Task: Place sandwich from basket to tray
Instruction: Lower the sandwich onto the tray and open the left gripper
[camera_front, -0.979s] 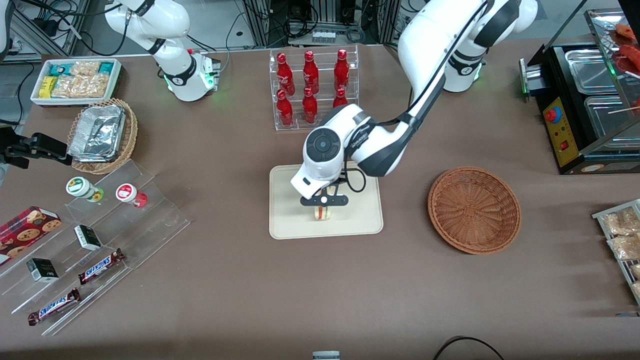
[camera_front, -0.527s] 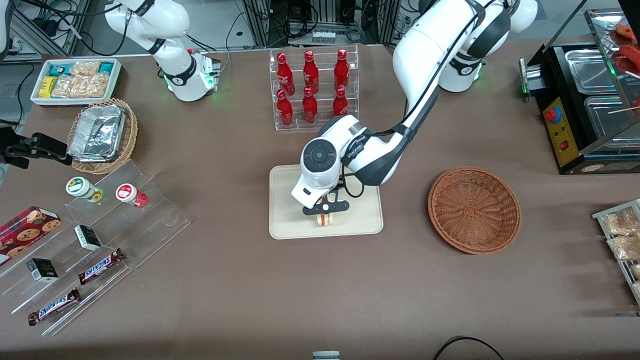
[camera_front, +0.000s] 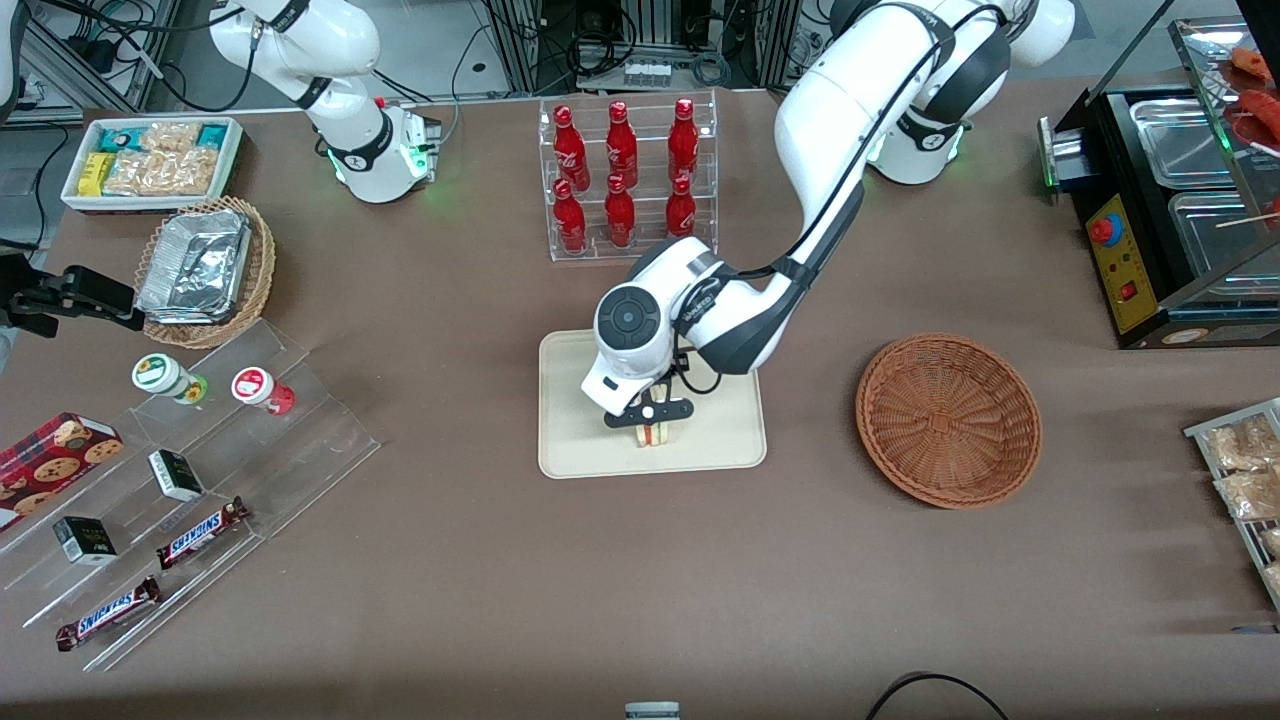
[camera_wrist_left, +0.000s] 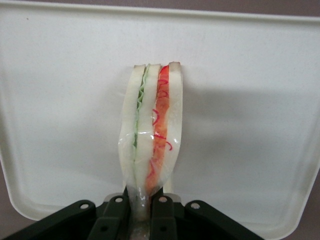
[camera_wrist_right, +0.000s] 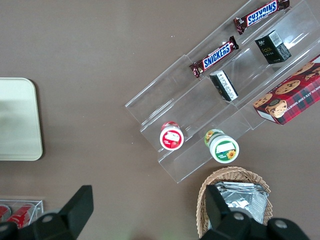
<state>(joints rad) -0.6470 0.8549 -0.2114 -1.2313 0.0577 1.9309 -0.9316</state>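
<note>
Between the two black fingers (camera_wrist_left: 112, 220) of the gripper (camera_wrist_left: 141, 212), the sandwich (camera_wrist_left: 151, 132) is pinched at one end. It stands on its edge over the cream tray (camera_wrist_left: 60, 100). Well apart, toward the working arm's end, sits the basket (camera_front: 948, 418).

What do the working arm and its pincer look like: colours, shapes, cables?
The working left arm has glossy white rounded shells, dark grey joint bands, a round grey cap and a thin black looping cable. Its pincer is black, with a flat crossbar bearing a white dot and slim black fingers.
</note>
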